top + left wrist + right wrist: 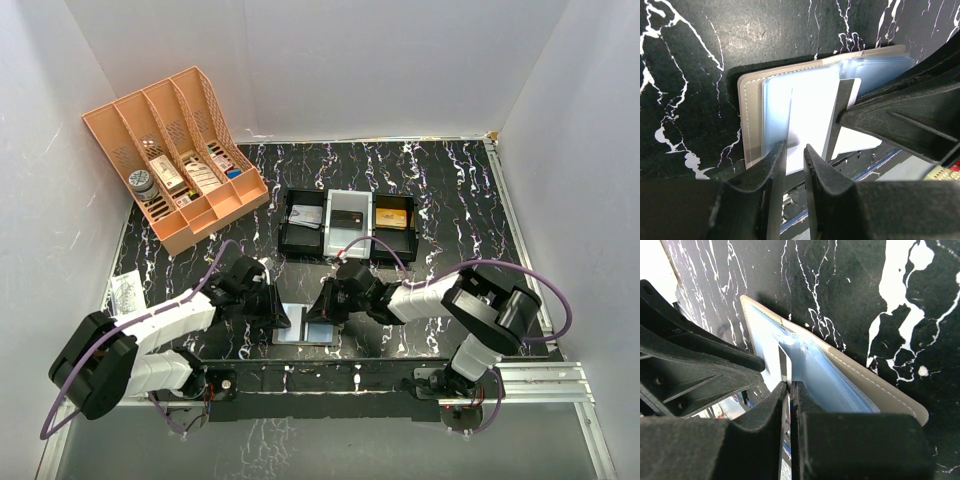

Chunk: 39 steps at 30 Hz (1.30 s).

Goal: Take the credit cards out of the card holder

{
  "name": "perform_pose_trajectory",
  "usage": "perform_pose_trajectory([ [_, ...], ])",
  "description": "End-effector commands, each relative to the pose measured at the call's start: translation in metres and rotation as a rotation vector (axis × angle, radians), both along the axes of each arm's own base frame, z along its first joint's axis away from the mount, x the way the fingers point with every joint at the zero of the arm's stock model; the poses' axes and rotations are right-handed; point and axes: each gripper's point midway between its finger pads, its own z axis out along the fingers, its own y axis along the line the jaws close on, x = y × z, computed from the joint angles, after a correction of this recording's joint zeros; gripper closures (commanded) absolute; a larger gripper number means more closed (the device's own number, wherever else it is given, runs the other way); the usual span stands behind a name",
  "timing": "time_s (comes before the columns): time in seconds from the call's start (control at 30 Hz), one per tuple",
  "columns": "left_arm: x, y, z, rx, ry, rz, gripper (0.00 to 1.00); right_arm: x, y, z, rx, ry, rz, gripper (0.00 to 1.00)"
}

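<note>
Grippers left, right low on card holder

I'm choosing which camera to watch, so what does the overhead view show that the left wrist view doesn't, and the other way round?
Only overhead: the orange organiser, the black tray, and the left arm and right arm whole. Only left wrist: the wallet with its stitched edge and blue sleeves, the left gripper straddling a pale leaf, and the right gripper pinching a thin card. Both: the open wallet on the black marbled table between the grippers.
</note>
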Motion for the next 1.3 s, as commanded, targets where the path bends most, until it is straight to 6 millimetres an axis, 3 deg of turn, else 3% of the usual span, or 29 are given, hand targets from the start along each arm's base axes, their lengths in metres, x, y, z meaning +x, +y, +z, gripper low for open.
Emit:
perform_pose_trajectory([
  [0.0,-0.017,0.016,-0.016,0.060,0.041,0.009,0.80,0.003,0.005,0.023,0.077,-0.064,0.061,0.99],
  [0.43,-0.009,0.013,-0.009,0.060,0.019,0.010,0.80,0.002,-0.014,0.014,0.020,-0.048,0.103,1.00],
  [0.5,-0.004,0.005,-0.003,0.030,0.001,0.018,0.77,0.001,-0.013,0.013,0.016,-0.049,0.123,1.00],
  [0.57,0.009,-0.010,0.017,0.001,-0.069,0.046,0.64,0.004,-0.018,0.001,-0.038,-0.035,0.112,1.00],
  [0.77,0.019,-0.029,0.040,-0.076,-0.123,0.043,0.60,0.008,-0.020,-0.005,-0.074,-0.038,0.103,1.00],
  [1.0,-0.002,-0.022,0.002,0.029,-0.009,-0.014,0.65,0.009,-0.020,-0.005,-0.076,-0.042,0.100,0.99],
  [1.13,-0.019,0.000,-0.025,0.129,0.065,0.010,0.75,0.007,-0.018,0.004,-0.034,-0.062,0.105,0.97],
  [1.27,-0.025,0.003,-0.029,0.094,0.061,0.030,0.78,0.003,-0.013,0.015,0.066,-0.057,0.090,0.84],
])
